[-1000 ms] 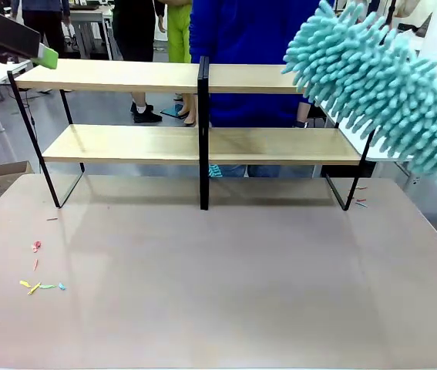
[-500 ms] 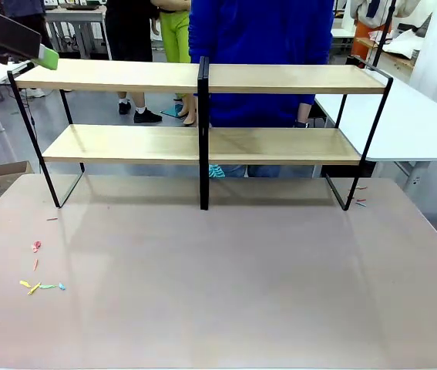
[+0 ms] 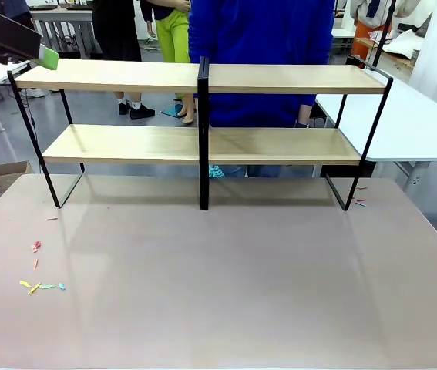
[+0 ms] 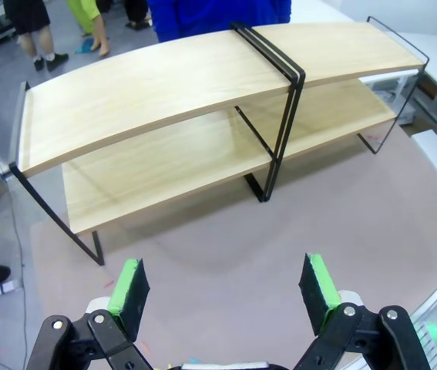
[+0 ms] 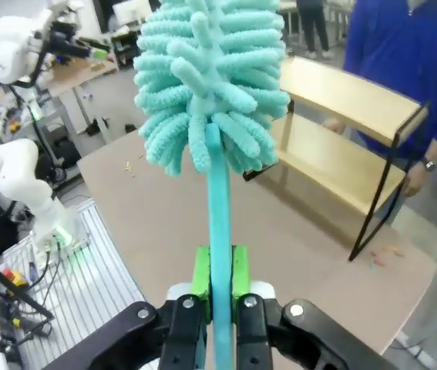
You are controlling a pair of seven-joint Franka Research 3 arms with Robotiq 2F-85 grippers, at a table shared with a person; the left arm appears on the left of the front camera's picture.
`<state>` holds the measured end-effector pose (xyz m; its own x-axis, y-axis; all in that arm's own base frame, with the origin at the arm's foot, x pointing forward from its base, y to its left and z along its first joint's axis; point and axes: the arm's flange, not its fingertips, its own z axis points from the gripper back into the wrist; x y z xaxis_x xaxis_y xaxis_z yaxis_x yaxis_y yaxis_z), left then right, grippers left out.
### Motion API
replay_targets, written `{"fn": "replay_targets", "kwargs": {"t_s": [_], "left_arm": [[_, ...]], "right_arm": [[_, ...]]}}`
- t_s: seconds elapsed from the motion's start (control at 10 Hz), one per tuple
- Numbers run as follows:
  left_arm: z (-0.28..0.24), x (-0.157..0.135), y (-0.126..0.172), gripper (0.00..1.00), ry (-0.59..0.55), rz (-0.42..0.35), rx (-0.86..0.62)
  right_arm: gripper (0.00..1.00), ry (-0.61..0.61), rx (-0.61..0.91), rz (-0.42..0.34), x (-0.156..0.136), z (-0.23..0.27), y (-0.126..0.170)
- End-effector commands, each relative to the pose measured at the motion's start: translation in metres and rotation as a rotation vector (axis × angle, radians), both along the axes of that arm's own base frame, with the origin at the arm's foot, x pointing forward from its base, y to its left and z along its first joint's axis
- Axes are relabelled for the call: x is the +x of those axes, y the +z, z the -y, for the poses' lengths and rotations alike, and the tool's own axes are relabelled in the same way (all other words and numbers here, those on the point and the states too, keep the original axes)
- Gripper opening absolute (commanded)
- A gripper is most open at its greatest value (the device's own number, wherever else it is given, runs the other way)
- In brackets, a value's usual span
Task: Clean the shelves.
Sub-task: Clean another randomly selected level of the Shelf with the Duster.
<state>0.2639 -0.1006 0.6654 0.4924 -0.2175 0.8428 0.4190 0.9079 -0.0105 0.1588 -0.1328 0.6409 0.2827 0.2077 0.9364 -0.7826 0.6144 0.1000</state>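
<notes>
At the far left of the front view, the left hand [image 3: 46, 55] shows as a black finger tipped with a green pad, held just above the left end of the top board of the shelves [image 3: 203, 77], a wide two-tier rack of long light wooden boards on a thin black metal frame with a black centre post. In the left wrist view that hand [image 4: 226, 289] has its two green-padded fingers spread wide with nothing between them, and it looks down on the rack from above the grey-brown counter [image 4: 280, 254]. The shelves stand at the far side of the counter [image 3: 226, 277], both boards bare. A few small coloured scraps [image 3: 39, 286] lie on the counter's left part. Behind the centre post stands a person in a blue top [image 3: 260, 38], close against the rack. To the right, in the right wrist view, the right hand [image 5: 220, 281] is pressed together on the thin turquoise handle of a fluffy turquoise microfibre duster [image 5: 210, 85], whose head rises upright over the counter, with the right end of the shelves [image 5: 341, 131] beyond it.
</notes>
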Motion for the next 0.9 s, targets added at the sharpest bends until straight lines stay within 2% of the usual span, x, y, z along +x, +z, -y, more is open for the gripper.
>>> {"fn": "replay_targets", "kwargs": {"t_s": [0.0,0.1,0.2,0.3,0.8], "left_arm": [[-0.001,-0.001,0.001,1.0,0.005,0.003,0.004],[-0.001,-0.001,0.001,1.0,0.005,0.003,0.004],[-0.001,-0.001,0.001,1.0,0.005,0.003,0.004],[-0.001,-0.001,0.001,1.0,0.005,0.003,0.004],[-0.001,-0.001,0.001,1.0,0.005,0.003,0.004]], "right_arm": [[0.12,0.064,-0.112,0.088,0.024,-0.005,0.047],[0.12,0.087,-0.153,0.106,0.03,-0.008,0.066],[0.12,0.106,-0.14,0.152,0.039,-0.014,0.069],[0.12,0.07,-0.101,0.063,0.018,-0.015,0.047],[0.12,0.07,-0.101,0.063,0.018,-0.015,0.047]]}}
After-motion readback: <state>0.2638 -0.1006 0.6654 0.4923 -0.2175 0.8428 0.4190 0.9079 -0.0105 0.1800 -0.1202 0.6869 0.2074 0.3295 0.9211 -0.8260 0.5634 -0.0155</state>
